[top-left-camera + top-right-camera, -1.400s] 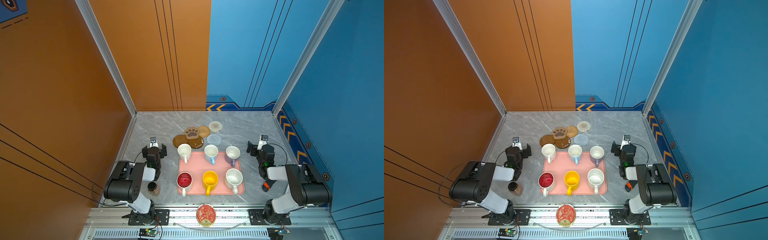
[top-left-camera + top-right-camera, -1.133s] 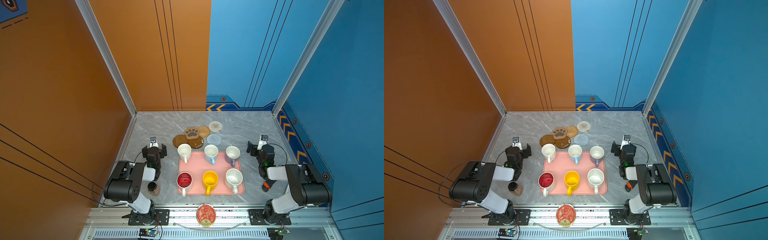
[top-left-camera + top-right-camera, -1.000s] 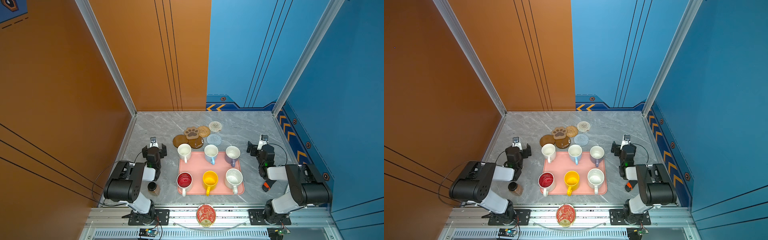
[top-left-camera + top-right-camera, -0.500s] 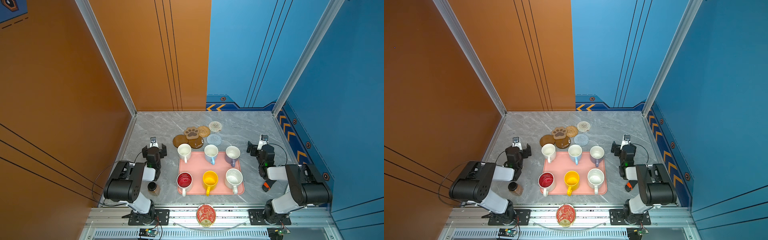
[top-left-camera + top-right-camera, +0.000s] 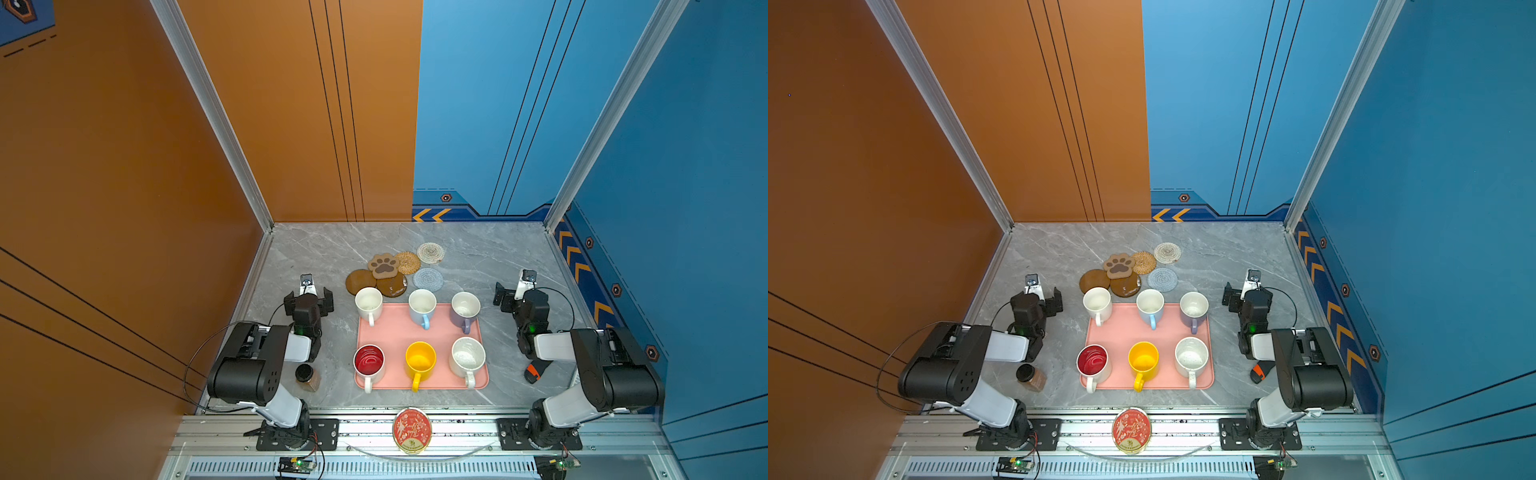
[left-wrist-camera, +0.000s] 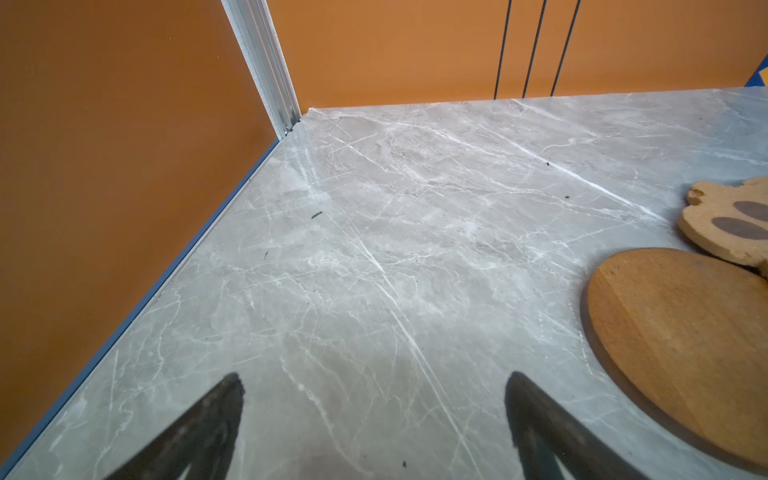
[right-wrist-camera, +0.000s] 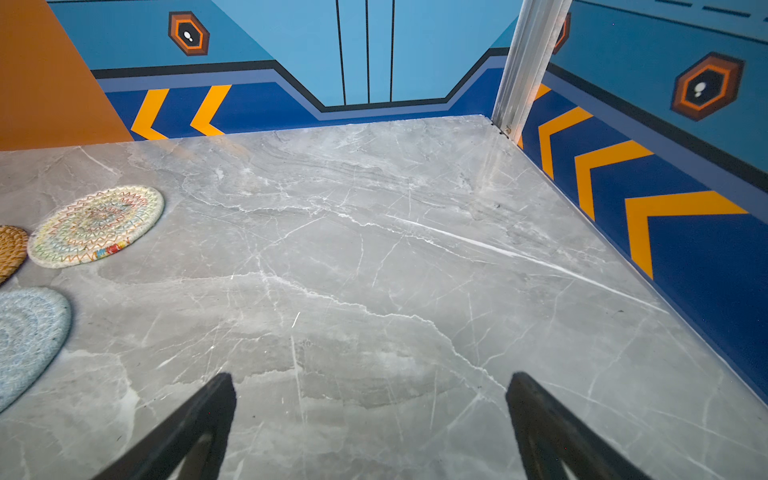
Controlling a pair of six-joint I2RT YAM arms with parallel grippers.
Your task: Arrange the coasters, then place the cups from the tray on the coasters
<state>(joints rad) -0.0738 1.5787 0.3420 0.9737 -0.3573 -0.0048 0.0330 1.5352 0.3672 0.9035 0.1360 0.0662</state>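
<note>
Open table (image 5: 316, 257) flanks tray (image 5: 395, 328); coasters (image 5: 384, 266) crowd behind.

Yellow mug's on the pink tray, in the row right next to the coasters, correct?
Not quite. The yellow handled mug is on the salmon-pink flat tray, but it stands in the row farther from the flat coasters, not the one next to them. Both top views show this.

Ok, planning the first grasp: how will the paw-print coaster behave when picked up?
The paw-print coaster looks thick and cork-like, so probably stiff and light. It overlaps a brown disc, so a raised edge may allow pinching; pushing could drag that disc.
</note>
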